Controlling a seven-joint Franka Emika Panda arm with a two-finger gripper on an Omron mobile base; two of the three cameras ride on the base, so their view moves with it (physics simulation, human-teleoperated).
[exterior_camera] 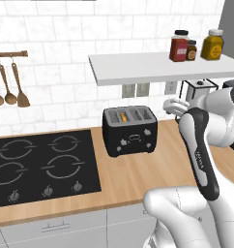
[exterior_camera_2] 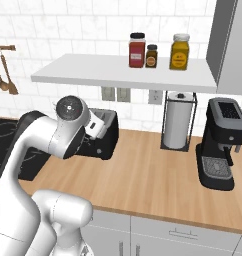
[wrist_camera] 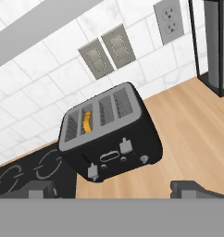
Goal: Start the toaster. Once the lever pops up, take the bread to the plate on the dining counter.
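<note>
The gripper (wrist_camera: 114,189), jaws fully open and holding nothing, hangs in front of the toaster (wrist_camera: 109,134), the bread (wrist_camera: 87,121) at 11 o'clock in a slot.

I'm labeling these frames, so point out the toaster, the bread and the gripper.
toaster (exterior_camera: 130,131), left base view, on its black front panel.
bread (wrist_camera: 87,121), hand view, on its orange crust in the slot.
gripper (wrist_camera: 115,190), hand view, midway between the fingertips.
</note>
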